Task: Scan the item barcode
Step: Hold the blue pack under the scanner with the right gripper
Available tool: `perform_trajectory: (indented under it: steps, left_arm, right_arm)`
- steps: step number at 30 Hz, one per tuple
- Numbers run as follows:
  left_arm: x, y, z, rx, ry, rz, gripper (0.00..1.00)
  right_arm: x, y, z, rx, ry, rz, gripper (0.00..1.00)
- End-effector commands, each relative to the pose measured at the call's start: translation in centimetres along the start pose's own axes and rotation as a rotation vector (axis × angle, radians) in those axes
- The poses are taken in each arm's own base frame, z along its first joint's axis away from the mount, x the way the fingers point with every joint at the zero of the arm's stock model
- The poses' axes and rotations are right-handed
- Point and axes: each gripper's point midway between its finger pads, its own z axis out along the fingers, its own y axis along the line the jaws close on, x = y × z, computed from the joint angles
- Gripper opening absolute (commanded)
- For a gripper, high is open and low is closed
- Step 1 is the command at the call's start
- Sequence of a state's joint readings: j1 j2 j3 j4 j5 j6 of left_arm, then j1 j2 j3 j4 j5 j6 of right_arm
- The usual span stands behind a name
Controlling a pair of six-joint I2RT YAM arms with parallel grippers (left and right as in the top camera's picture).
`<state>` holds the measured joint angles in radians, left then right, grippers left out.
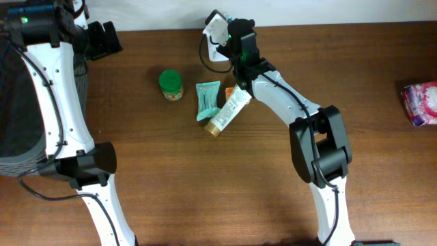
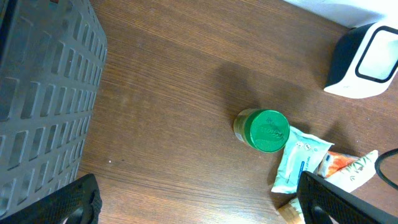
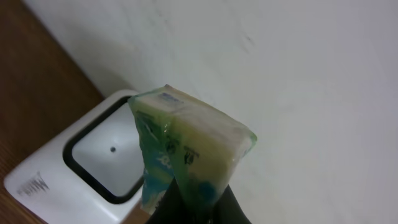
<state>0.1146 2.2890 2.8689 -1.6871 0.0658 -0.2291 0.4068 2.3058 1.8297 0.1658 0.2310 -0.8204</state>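
Right gripper [image 3: 194, 199] pinches the green packet [image 3: 186, 146] — upright just above it, in front of the white scanner [image 3: 56, 177].

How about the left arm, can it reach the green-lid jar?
Probably yes. The left gripper is open, and only bare table lies between it and the jar; the teal packet lies beyond it.

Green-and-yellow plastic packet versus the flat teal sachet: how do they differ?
The green-and-yellow plastic packet is clamped in the right gripper, held up near the white scanner; the flat teal sachet lies ungripped on the wooden table. The packet looks bulky and glossy; the sachet is thin. Both are soft sealed packs.
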Motion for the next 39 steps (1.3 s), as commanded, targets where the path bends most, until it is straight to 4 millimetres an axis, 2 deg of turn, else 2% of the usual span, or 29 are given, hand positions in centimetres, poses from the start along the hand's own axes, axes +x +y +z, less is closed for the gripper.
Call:
perform_trajectory:
  steps: [1,4,6,10,13,15,16,18,20,23,26,27,30,32,34,37,39]
  left_arm:
    - [-0.4,0.1,-2.0,-0.001,-0.048,-0.002,0.99]
    - [-0.4,0.1,-2.0,-0.001,-0.048,-0.002,0.99]
    - [-0.4,0.1,-2.0,-0.001,-0.048,-0.002,0.99]
    - [-0.4,0.1,-2.0,-0.001,-0.048,-0.002,0.99]
    - [-0.4,0.1,-2.0,-0.001,-0.048,-0.002,0.99]
    - [-0.4,0.1,-2.0,-0.001,-0.048,-0.002,0.99]
    - [-0.4,0.1,-2.0,-0.001,-0.048,-0.002,0.99]
    - [-0.4,0.1,-2.0,-0.001,-0.048,-0.002,0.99]
    - [-0.4,0.1,-2.0,-0.001,-0.048,-0.002,0.99]
    - [-0.4,0.1,-2.0,-0.001,-0.048,-0.002,0.99]
    - [-0.4,0.1,-2.0,-0.001,-0.048,-0.002,0.99]
    - [-0.4,0.1,-2.0,-0.001,-0.048,-0.002,0.99]
    - [-0.4,0.1,-2.0,-0.001,-0.048,-0.002,0.99]
    - [-0.4,0.1,-2.0,-0.001,-0.048,-0.002,0.99]
    - [-0.4,0.1,-2.0,-0.001,-0.048,-0.002,0.99]
    - [-0.4,0.1,-2.0,-0.001,-0.048,-0.002,0.99]
    - [-0.4,0.1,-2.0,-0.001,-0.048,-0.002,0.99]
  right_arm:
    - [0.7,1.6,0.9,-0.027,-0.007,-0.253,0.04]
    - [1.3,3.0,1.4,-0.051,0.002,-0.251,0.04]
    - [1.1,3.7,1.5,-0.069,-0.018,-0.228,0.04]
    - [-0.2,1.3,1.6,0.016,-0.072,0.062,0.04]
    - [-1.6,0.5,1.5,0.017,-0.122,0.15,0.04]
    - [-3.9,-0.2,1.2,-0.02,-0.203,0.261,0.04]
    - [-4.3,-1.0,1.2,-0.019,-0.22,0.307,0.04]
    - [-3.6,-2.6,1.4,-0.012,-0.195,0.408,0.04]
    - [-1.5,-2.9,1.8,-0.034,-0.124,0.417,0.04]
    - [1.3,-2.1,2.1,-0.046,-0.009,0.239,0.04]
    - [1.4,-1.9,2.0,-0.041,0.007,0.179,0.04]
    - [1.5,-1.6,2.1,-0.047,0.007,0.178,0.04]
    - [2.4,1.1,2.7,-0.114,0.026,0.168,0.04]
    - [2.8,2.0,3.0,-0.124,0.034,0.17,0.04]
    - [2.3,1.0,3.1,-0.086,0.02,0.242,0.04]
    - [1.4,-4.8,2.2,0.047,-0.008,0.509,0.04]
    - [2.6,-9.3,1.2,0.091,0.017,0.684,0.04]
